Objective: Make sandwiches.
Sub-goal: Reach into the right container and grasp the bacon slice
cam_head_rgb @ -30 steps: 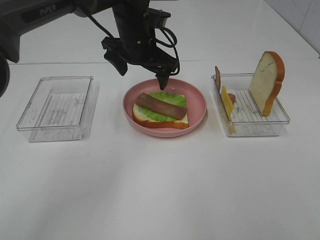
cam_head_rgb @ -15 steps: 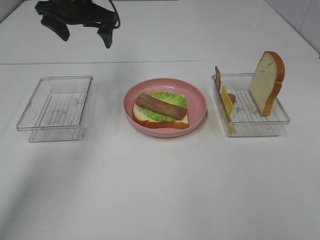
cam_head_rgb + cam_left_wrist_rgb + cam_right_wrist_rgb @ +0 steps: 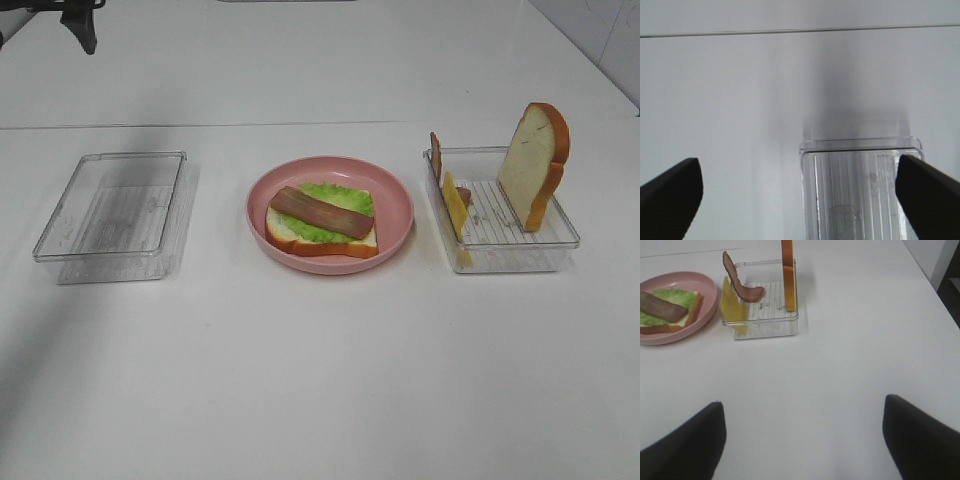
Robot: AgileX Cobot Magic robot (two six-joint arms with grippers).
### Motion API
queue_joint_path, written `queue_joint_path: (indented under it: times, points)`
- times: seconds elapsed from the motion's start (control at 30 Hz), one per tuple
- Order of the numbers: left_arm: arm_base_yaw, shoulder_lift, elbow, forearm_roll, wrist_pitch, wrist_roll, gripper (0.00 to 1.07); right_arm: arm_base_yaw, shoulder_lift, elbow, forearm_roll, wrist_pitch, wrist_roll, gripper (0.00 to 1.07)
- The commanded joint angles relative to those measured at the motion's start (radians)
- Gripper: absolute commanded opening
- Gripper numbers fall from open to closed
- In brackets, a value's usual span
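at the middle of the white counter (image 3: 320,380): a round pink plate (image 3: 398,200) is sitting and carrying the half-built sandwich (image 3: 322,220).
sandwich layers: a white toy bread slice with orange-brown crust (image 3: 285,235) is lying flat, a green lettuce leaf (image 3: 345,195) is lying on it, and a brown-red bacon strip (image 3: 320,212) is lying across the leaf.
tray on the right arm's side: a clear plastic tray (image 3: 510,258) is holding a second bread slice (image 3: 535,160) standing on edge, a yellow cheese slice (image 3: 456,208) leaning at the wall nearest the plate, and a second bacon strip (image 3: 435,157) poking up beside the cheese.
tray on the left arm's side: a second clear ribbed tray (image 3: 60,250) is sitting well apart from the plate.
left tool (image 3: 799,170): its black fingers (image 3: 670,195) are standing wide apart, gripping nothing, and hanging above that tray's end.
right tool (image 3: 804,410): its fingers (image 3: 920,440) are standing apart, holding nothing, over bare counter.
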Motion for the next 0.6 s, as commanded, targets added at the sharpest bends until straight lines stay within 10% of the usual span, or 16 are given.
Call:
queue_joint_path:
  times: [0.03, 0.3, 0.6]
  points:
    - [0.013, -0.019, -0.002, -0.035, 0.105, 0.018, 1.02, -0.001, -0.031, 0.003, 0.001, -0.009, -0.006, 0.80]
    - [0.014, -0.088, 0.009, -0.050, 0.105, 0.025, 1.02, -0.001, -0.031, 0.003, 0.001, -0.009, -0.006, 0.80]
    - [0.012, -0.369, 0.318, -0.033, 0.098, 0.050, 0.98, -0.001, -0.031, 0.003, 0.001, -0.009, -0.006, 0.80]
